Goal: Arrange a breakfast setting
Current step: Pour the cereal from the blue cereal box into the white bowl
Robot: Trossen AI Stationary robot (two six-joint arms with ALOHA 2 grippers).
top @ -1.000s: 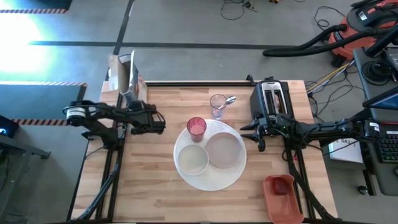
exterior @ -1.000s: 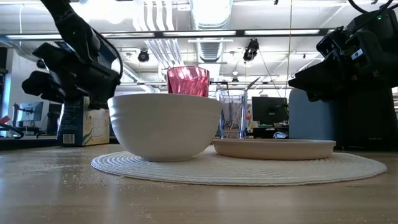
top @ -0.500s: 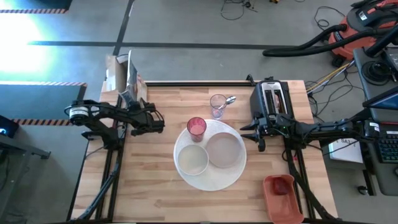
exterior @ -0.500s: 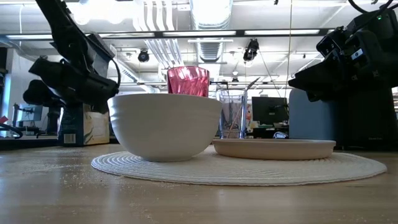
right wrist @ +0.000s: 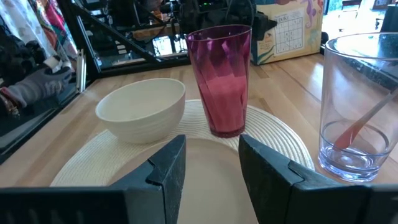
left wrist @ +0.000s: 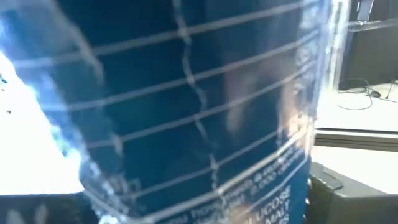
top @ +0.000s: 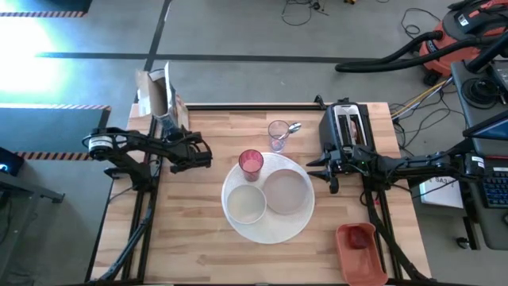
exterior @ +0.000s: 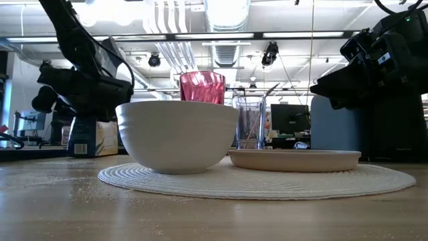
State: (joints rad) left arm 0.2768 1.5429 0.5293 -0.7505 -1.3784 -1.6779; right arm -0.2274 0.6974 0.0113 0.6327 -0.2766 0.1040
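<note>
Red dish (top: 357, 245): at the desk's (top: 190, 238) near corner, well apart from the right fingers, on their side.
Placemat (top: 270, 232): round, white and woven, lying between the two sets of fingers.
Bowl (top: 245, 205): white, on the placemat's half toward the left fingers.
Plate (top: 287, 192): small and pale, on the placemat, just beside the right fingers.
Right fingers (right wrist: 211, 149): spread apart with nothing between them, tips at the plate's rim.
Pink cup (top: 251, 162): upright on the placemat's far edge, beyond the bowl.
Left fingers (top: 190, 151): above the desk, close to the cereal box (top: 155, 94); open or closed, I cannot tell.
Clear glass (top: 278, 135): past the cup, off the placemat, a metal spoon (top: 294, 127) leaning in it.
Toaster (top: 347, 127): just behind the right fingers.
</note>
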